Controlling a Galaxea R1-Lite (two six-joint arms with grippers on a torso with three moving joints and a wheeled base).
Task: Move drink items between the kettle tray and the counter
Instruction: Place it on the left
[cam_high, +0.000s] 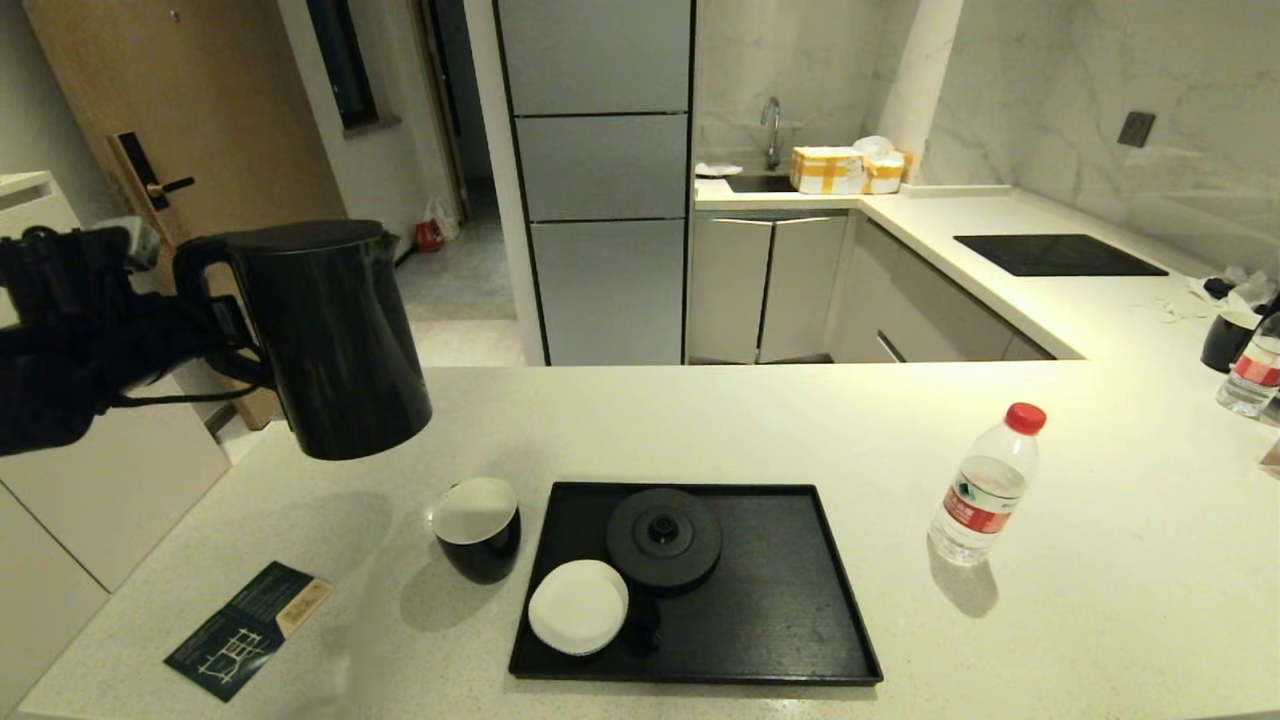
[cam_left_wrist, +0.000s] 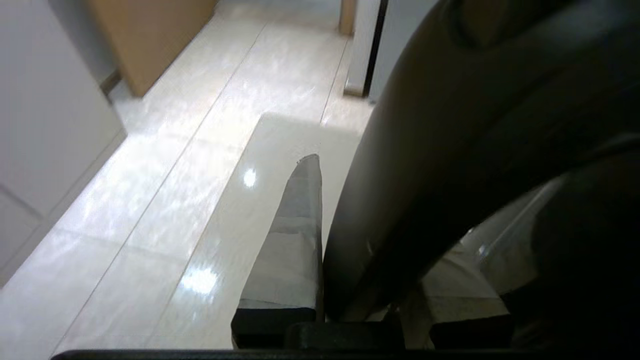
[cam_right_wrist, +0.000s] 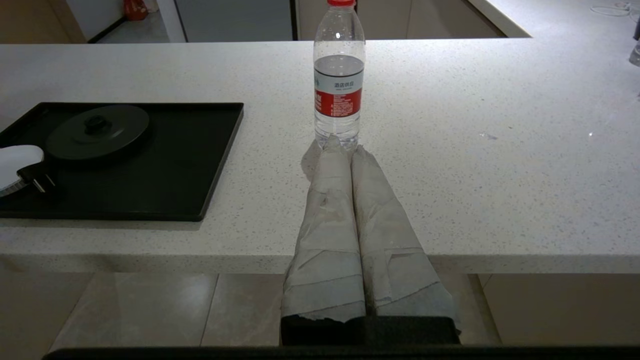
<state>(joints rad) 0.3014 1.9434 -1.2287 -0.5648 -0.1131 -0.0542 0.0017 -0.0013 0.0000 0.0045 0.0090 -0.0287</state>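
Note:
The tall black kettle (cam_high: 335, 340) hangs in the air above the left end of the off-white counter (cam_high: 1100, 600), tilted slightly. My left gripper (cam_high: 205, 305) is shut on its handle (cam_left_wrist: 450, 150), with one taped finger (cam_left_wrist: 300, 225) showing beside it. The black kettle tray (cam_high: 800, 620) holds the round base disc (cam_high: 663, 537) and a white saucer (cam_high: 578, 606). The black cup (cam_high: 478, 528) stands on the counter just left of the tray. The red-capped bottle (cam_high: 985, 487) stands on the counter to the right. My right gripper (cam_right_wrist: 345, 145) is shut and empty, above the counter's front edge, facing the bottle (cam_right_wrist: 338, 80).
A dark green card (cam_high: 250, 628) lies near the counter's front left corner. A black cooktop (cam_high: 1058, 254) is set in the far counter. Another dark cup (cam_high: 1228, 340) and bottle (cam_high: 1252, 375) stand at the far right edge. A plug (cam_right_wrist: 35, 180) rests on the tray.

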